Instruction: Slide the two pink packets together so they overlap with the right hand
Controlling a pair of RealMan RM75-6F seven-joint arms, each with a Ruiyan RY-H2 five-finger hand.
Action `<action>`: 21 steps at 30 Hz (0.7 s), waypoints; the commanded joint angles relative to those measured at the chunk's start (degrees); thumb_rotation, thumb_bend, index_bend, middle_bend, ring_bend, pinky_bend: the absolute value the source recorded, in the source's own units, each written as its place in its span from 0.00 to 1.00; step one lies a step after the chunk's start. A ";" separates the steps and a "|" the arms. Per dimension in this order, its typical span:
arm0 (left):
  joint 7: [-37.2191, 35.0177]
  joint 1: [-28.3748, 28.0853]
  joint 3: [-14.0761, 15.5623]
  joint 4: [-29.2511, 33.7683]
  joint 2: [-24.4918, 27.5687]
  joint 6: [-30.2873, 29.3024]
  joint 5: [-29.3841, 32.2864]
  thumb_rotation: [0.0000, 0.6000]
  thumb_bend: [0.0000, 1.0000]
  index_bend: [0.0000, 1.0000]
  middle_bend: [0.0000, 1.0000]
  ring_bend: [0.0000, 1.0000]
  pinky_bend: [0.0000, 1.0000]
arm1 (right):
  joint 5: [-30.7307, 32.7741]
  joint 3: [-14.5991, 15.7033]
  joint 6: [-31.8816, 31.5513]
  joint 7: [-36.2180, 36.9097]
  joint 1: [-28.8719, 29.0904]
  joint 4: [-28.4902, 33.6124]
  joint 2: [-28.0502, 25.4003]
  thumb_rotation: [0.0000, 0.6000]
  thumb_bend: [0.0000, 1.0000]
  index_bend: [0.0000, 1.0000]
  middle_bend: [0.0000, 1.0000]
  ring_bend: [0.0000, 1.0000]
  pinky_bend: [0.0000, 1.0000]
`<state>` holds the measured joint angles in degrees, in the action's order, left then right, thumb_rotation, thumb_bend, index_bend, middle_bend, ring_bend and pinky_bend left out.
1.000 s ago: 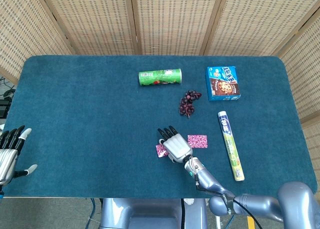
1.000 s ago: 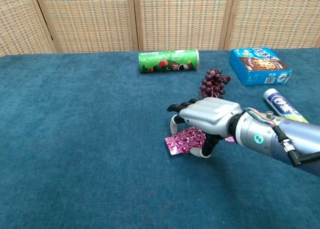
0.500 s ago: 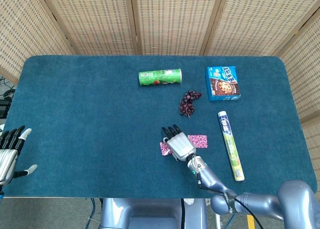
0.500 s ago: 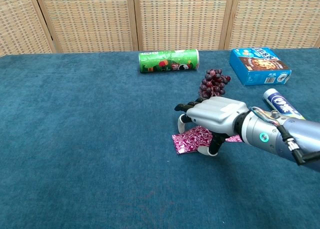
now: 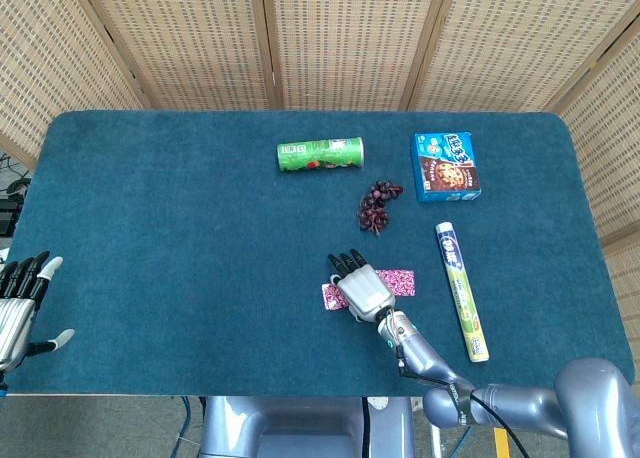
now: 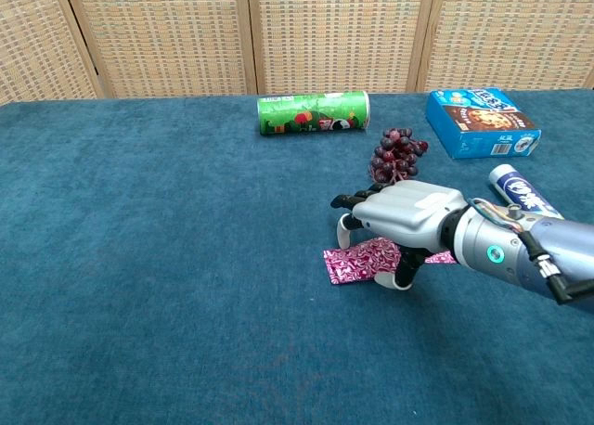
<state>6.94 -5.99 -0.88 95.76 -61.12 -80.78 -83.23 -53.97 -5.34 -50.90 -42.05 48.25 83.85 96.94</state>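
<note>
Two pink patterned packets lie on the blue table near its front middle. My right hand (image 5: 360, 287) (image 6: 401, 217) rests palm down on the left packet (image 5: 331, 296) (image 6: 356, 262), fingers spread and pointing away from me, thumb touching the cloth beside it. The right packet (image 5: 399, 279) (image 6: 441, 257) shows past the hand's far side, mostly hidden in the chest view. Whether the two packets touch under the hand cannot be told. My left hand (image 5: 18, 303) hangs at the table's front left corner, fingers apart, holding nothing.
A green can (image 5: 320, 155) (image 6: 313, 112) lies on its side at the back. Dark grapes (image 5: 375, 206) (image 6: 397, 154) sit just beyond my right hand. A blue cookie box (image 5: 446, 166) (image 6: 483, 121) and a long tube (image 5: 461, 289) (image 6: 522, 195) lie to the right.
My right hand has slid to the right, dragging the left packet with it. The gap to the right packet has narrowed. My left hand has stayed still.
</note>
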 commanded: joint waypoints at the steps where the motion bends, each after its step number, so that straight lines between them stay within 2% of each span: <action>1: 0.03 0.00 -0.01 0.02 0.00 0.00 0.01 1.00 0.00 0.00 0.00 0.00 0.00 | 0.28 0.20 -0.15 -0.18 0.08 0.24 -0.23 1.00 0.43 0.59 0.00 0.00 0.00; 10: 0.10 0.01 -0.01 0.02 -0.03 -0.04 0.02 1.00 0.00 0.00 0.00 0.00 0.00 | 0.85 0.69 -1.09 -0.37 0.26 1.23 -0.72 1.00 0.36 0.49 0.00 0.00 0.00; 21: -0.03 -0.02 0.01 0.05 0.03 0.02 0.00 1.00 0.00 0.00 0.00 0.00 0.00 | 1.82 0.79 -2.40 -1.17 0.58 1.53 -0.67 1.00 0.34 0.46 0.00 0.00 0.00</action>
<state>6.90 -6.01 -0.87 95.80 -61.09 -80.76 -83.23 -52.18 -4.56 -53.27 -43.20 48.81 85.37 96.28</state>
